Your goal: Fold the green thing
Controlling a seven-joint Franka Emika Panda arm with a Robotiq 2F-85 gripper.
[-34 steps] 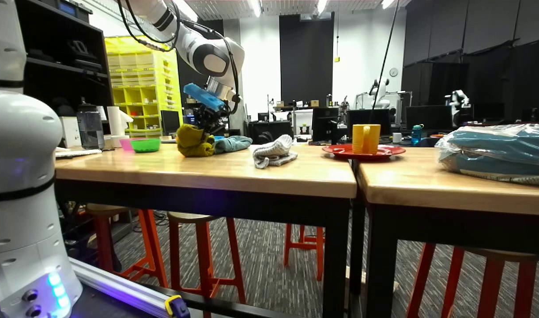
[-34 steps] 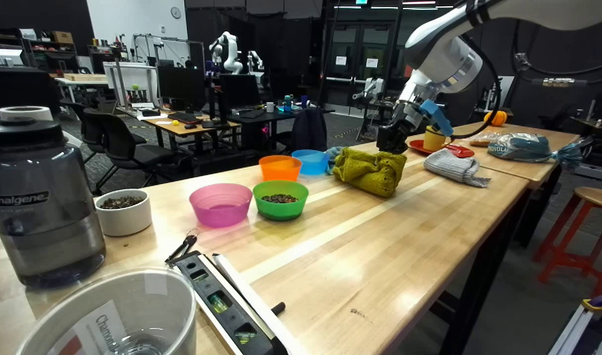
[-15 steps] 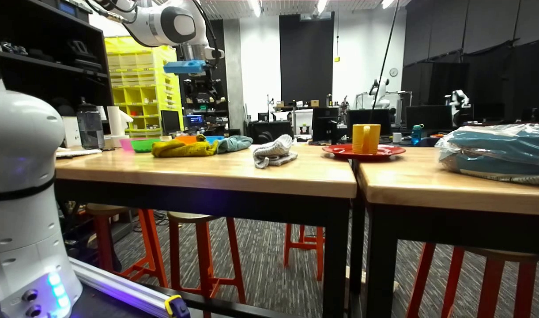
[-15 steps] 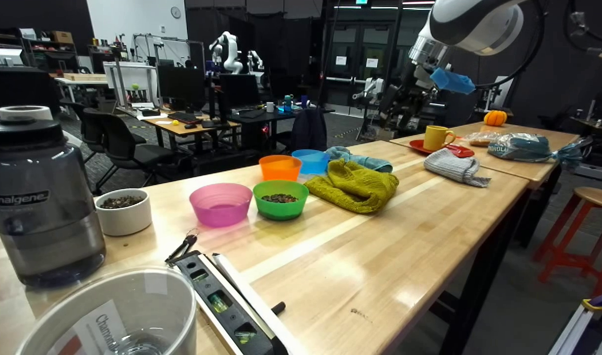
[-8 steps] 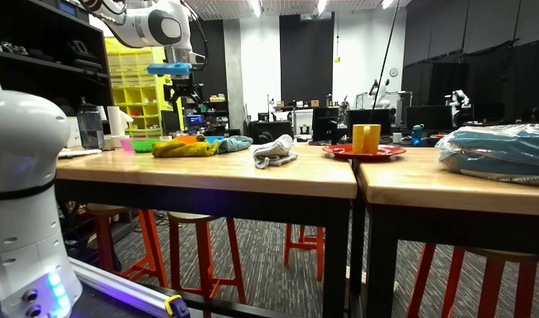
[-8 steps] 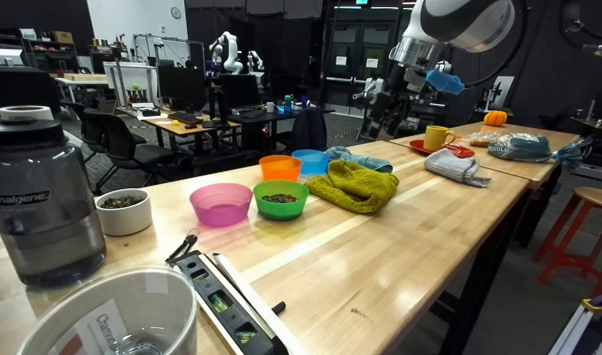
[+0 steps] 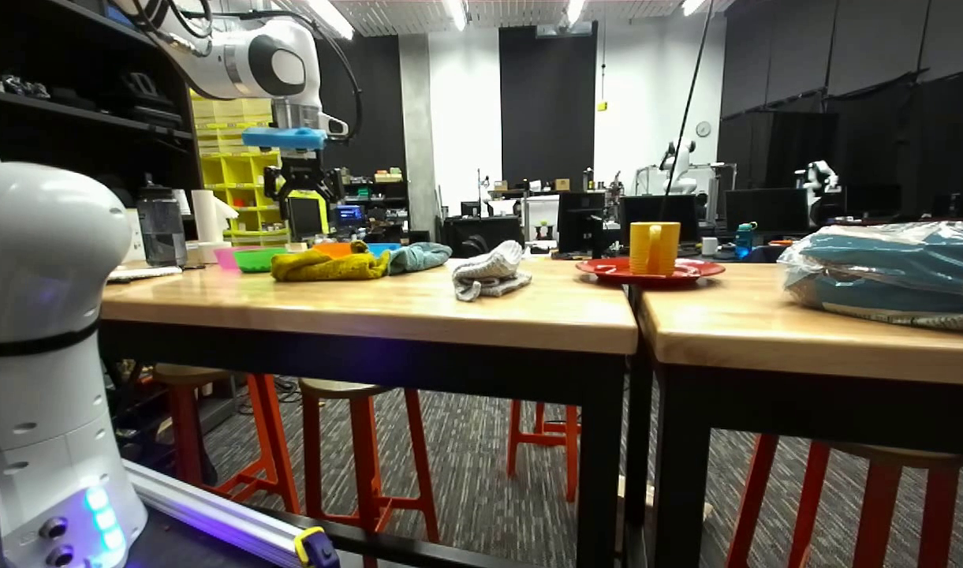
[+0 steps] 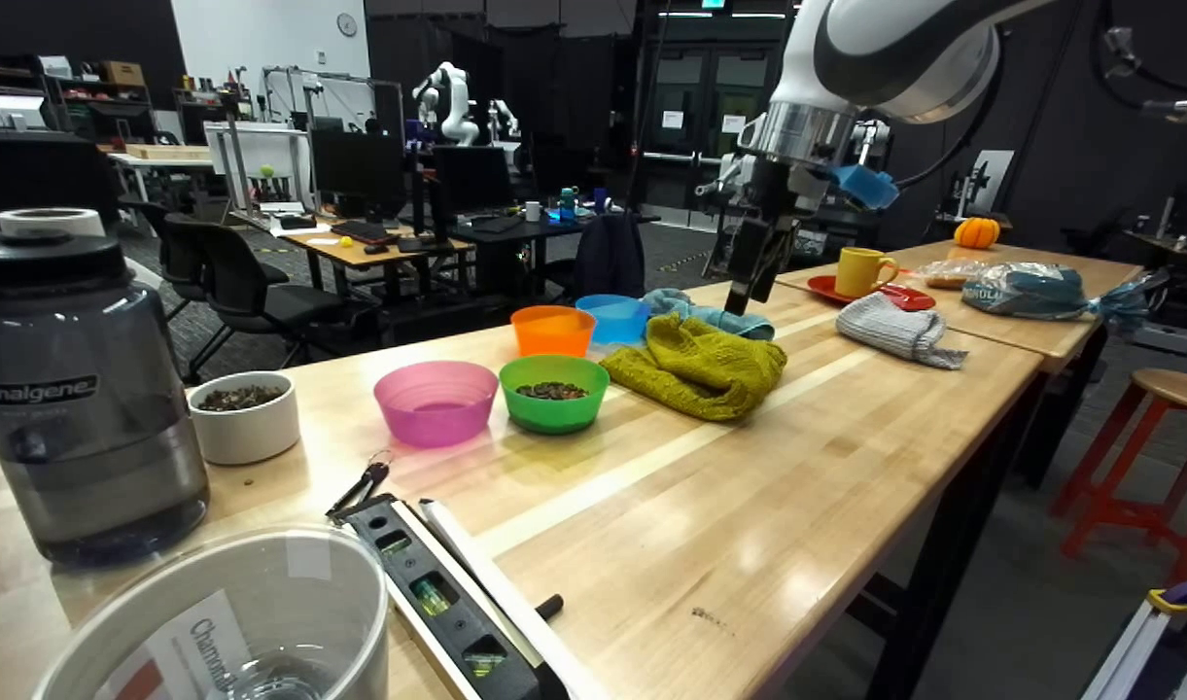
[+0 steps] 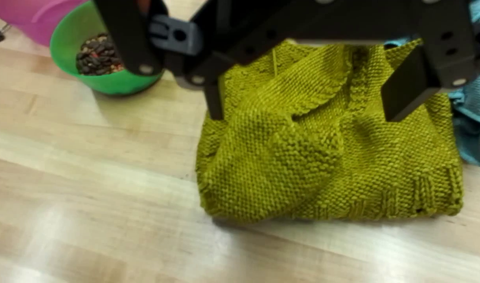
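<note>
The green thing, a yellow-green knitted cloth [image 8: 707, 372], lies on the table as a low crumpled heap with a fold across its top. In the wrist view the cloth [image 9: 271, 165] fills the middle, its ribbed edge at the lower right. My gripper [image 9: 309, 108] stands open above it, fingers wide apart with nothing between them. In an exterior view the gripper [image 7: 304, 193] hangs pointing down, clear of the cloth [image 7: 331, 266] by a visible gap. The gripper's body covers the cloth's upper part in the wrist view.
Close beside the cloth are a green bowl [image 8: 554, 397] with dark bits, an orange bowl [image 8: 552, 332], a blue bowl [image 8: 614, 319] and a blue cloth [image 8: 715, 316]. A grey cloth [image 7: 489, 272] and a red plate [image 7: 690, 270] with a yellow mug [image 7: 653, 246] lie farther along.
Earlier the gripper was down at the bunched-up cloth. The cloth now lies free, lower and wider. The gripper rose away, then shifted left in an exterior view, sinking slightly.
</note>
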